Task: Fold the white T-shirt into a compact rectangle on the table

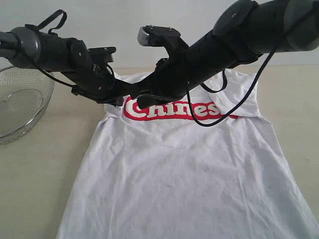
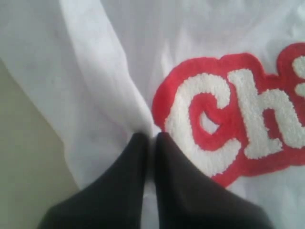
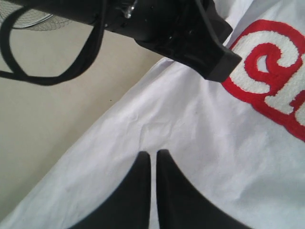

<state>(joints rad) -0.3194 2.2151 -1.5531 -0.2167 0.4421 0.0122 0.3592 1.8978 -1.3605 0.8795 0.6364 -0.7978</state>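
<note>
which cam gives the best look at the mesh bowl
The exterior view: the mesh bowl sits at the left edge, much of its rim and wall visible. The right wrist view catches only a sliver of it; the left wrist view shows none.

The left pincer (image 2: 151, 137) is pinching a raised fold of the white T-shirt (image 2: 95, 81) beside its red lettering (image 2: 228, 119), the bench (image 2: 24, 167) showing alongside.
</note>
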